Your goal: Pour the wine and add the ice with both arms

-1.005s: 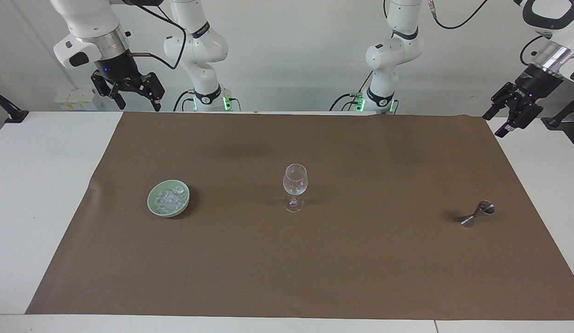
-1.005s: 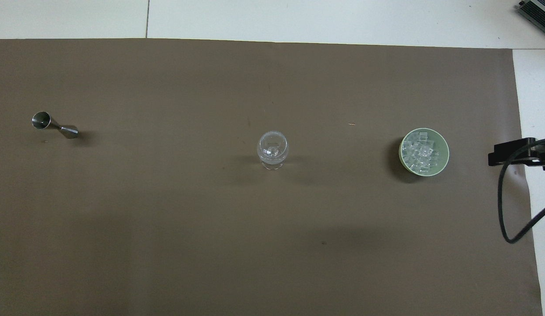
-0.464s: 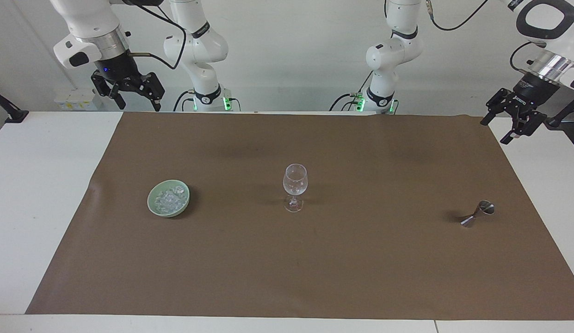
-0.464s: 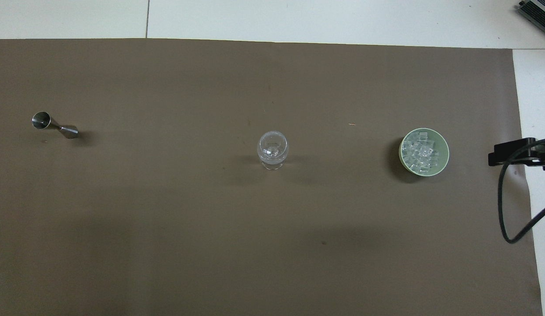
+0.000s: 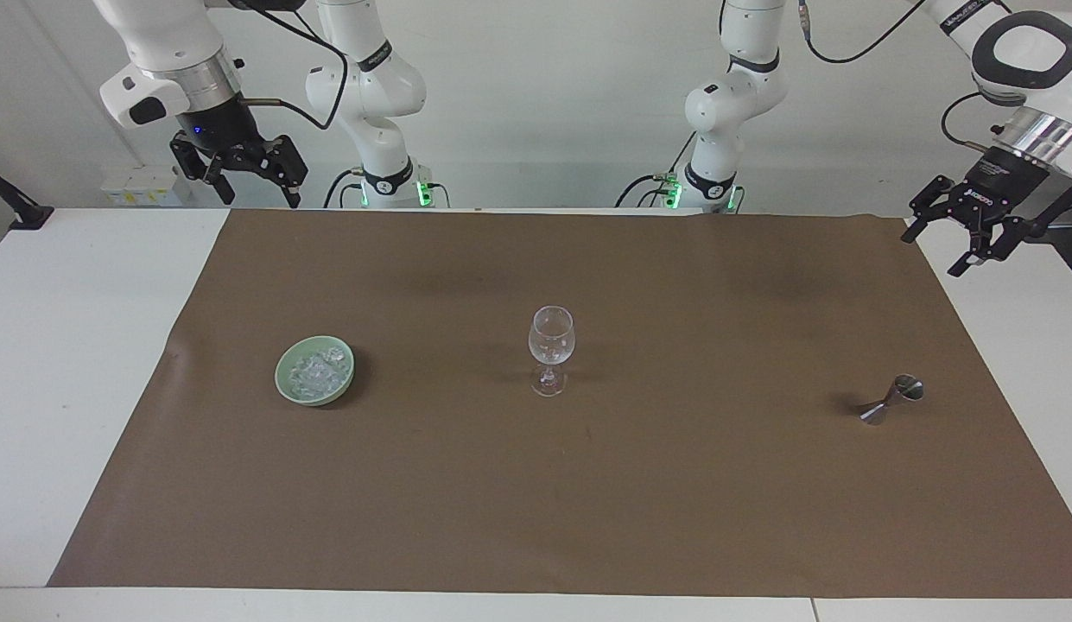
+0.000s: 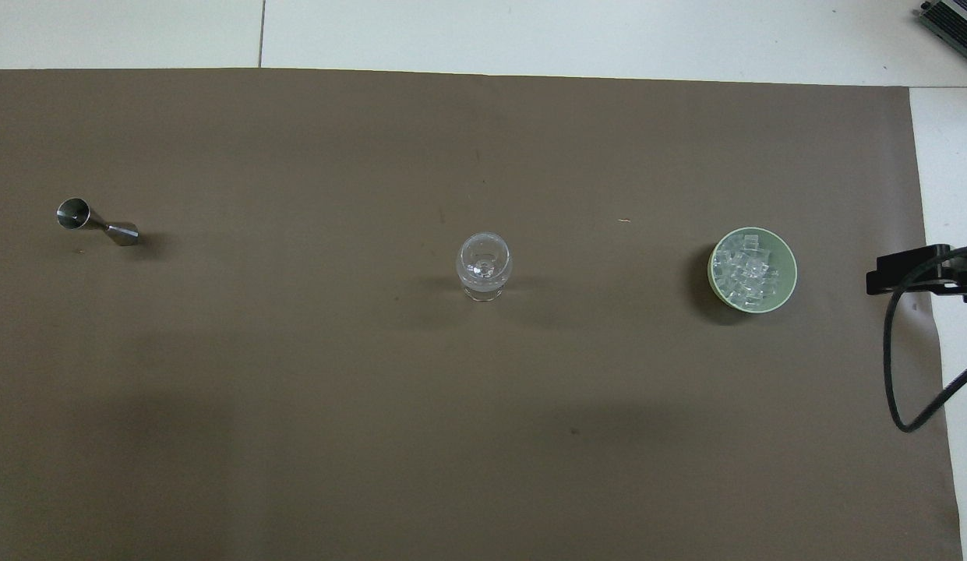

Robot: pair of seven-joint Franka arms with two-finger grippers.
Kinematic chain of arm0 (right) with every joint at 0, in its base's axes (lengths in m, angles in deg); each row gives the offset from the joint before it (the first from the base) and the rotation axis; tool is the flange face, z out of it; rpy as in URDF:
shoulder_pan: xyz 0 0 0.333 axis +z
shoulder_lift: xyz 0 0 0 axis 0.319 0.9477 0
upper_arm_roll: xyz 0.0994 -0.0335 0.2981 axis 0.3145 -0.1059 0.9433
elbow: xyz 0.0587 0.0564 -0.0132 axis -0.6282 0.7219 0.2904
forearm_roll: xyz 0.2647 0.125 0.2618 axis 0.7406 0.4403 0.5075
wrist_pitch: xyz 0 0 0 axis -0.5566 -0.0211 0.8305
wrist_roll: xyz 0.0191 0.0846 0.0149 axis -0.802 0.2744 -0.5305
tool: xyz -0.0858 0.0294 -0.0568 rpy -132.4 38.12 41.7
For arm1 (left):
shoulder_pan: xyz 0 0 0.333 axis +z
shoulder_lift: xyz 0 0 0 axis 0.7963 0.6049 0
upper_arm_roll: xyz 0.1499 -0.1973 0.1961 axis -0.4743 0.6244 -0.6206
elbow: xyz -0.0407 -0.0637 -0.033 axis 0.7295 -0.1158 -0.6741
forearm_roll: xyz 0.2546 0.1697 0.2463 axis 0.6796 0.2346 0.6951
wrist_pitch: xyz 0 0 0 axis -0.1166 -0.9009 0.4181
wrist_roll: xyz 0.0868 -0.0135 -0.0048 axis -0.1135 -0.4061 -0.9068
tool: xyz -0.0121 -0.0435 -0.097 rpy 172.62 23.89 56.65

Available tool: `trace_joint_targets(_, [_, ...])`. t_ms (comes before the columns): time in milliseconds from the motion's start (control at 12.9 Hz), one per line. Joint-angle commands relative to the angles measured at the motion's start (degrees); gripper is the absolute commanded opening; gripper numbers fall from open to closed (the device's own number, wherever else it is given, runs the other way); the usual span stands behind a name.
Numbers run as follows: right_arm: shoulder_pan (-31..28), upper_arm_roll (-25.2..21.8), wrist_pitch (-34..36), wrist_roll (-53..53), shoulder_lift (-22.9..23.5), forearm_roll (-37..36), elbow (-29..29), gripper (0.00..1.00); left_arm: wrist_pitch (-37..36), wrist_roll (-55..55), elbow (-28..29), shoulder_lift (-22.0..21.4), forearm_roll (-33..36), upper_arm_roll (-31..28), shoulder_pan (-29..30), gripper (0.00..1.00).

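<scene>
1. Left gripper (image 5: 973, 244): black, two-fingered, fingers spread wide, holding nothing and touching nothing. Raised in the air over the white table edge just off the corner of the brown mat (image 5: 587, 484) at the left arm's end, on the robots' side. Well apart from the wine glass.

2. Right gripper (image 5: 242, 177): black, fingers spread wide, holding nothing and touching nothing. Raised over the mat toward the right arm's end. Well apart from the wine glass.

3. Wine glass (image 5: 551, 350): clear, stemmed, upright, near the middle of the mat. Landmark for the entries below. Whether it holds any liquid cannot be told.

4. Bowl (image 5: 284, 388): pale green, shallow, upright on the mat, well apart from the wine glass toward the right arm's end, about level with it.

5. Ice (image 5: 317, 371): clear, whitish chunks heaped inside the bowl, so toward the right arm's end from the wine glass.

6. Jigger (image 5: 891, 399): small metal double-cone measure, standing on the mat well apart from the wine glass toward the left arm's end, slightly farther from the robots than the glass.

7. Mat: brown sheet covering most of the white table (image 5: 60, 345); the wine glass, bowl and jigger all stand on it.
</scene>
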Motion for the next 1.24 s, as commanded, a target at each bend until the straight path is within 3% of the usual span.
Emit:
trace_joint_targets(0, [-0.1,0.1,-0.4,0.6,-1.3,0.2,1.5,1.00,0.8,0.0,1.6,1.0,-4.1,0.4,3.7,1.00])
trace_joint_targets(618, [-0.1,0.1,-0.4,0.7,-1.3,0.2,1.5,1.00,5.2,-0.1,8.0,5.4,-18.2,0.3,9.8,1.00])
trace_joint_targets(1160, [-0.2,0.1,-0.4,0.6,-1.3,0.2,1.5,1.00,9.0,-0.1,12.0,9.6,-29.2,0.1,10.3,1.00])
